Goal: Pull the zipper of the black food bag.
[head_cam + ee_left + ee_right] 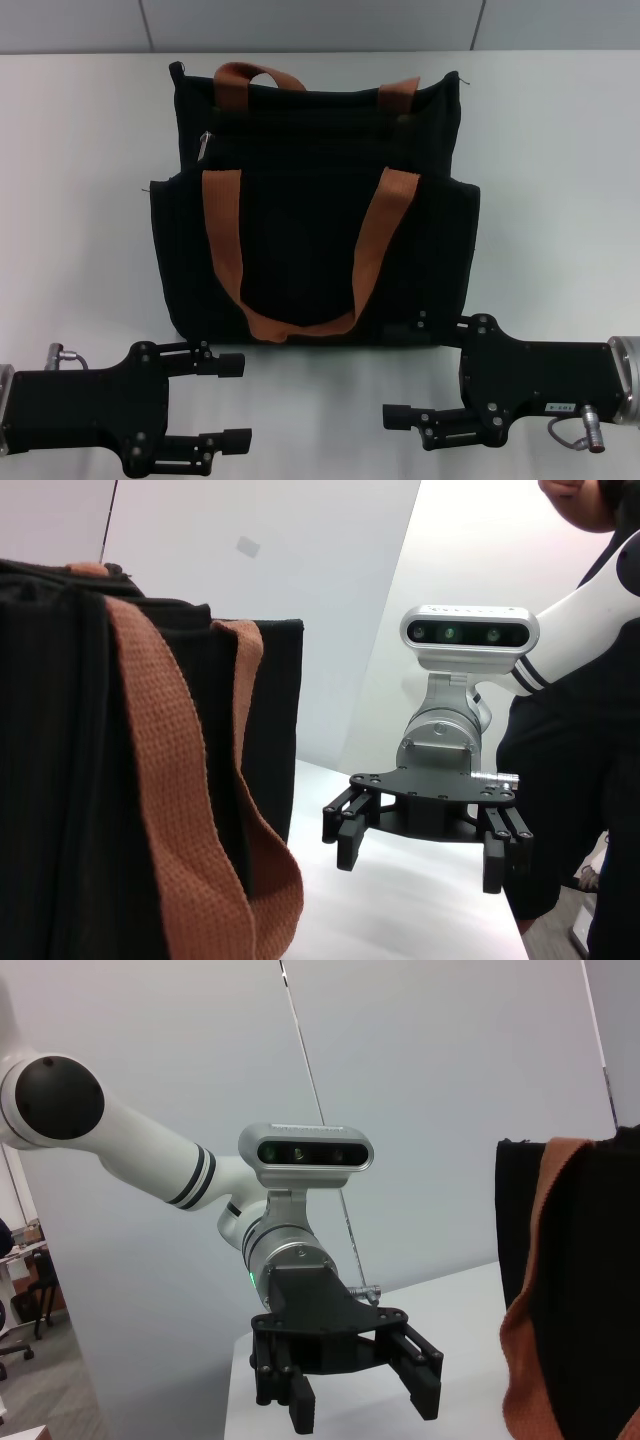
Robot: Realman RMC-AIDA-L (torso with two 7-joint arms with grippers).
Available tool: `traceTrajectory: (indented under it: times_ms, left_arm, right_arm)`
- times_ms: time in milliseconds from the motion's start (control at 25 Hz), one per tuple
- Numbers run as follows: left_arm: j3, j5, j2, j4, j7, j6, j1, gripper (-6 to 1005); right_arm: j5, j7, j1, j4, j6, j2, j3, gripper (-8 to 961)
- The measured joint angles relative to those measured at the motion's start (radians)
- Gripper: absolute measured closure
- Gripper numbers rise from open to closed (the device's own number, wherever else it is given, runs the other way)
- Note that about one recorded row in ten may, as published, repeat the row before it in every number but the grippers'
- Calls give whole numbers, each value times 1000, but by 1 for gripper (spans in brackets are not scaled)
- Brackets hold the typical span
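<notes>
Your left gripper (238,400) sits low at the near left in the head view, its wrist level and its two fingers spread wide apart, pointing inward toward the other arm. Your right gripper (395,375) mirrors it at the near right, fingers likewise parted and aimed back toward the left one, nothing between them. Each wrist view shows the opposite gripper held level, fingers toward the camera and open, with its white forearm angling up behind it.
</notes>
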Motion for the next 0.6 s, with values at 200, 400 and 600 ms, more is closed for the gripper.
traceTrajectory:
  times_ms: [200, 400, 600]
  left_arm:
    - [0, 0, 1, 0, 0, 0, 0, 247]
    - [0, 1, 1, 0, 0, 0, -1, 247]
    - [0, 1, 2, 0, 0, 1, 2, 246]
  right_arm:
    - [0, 0, 0, 0, -1, 0, 0, 137]
    - [0, 0, 1, 0, -4, 0, 0, 137]
    - [0, 0, 2, -1, -14, 0, 1, 137]
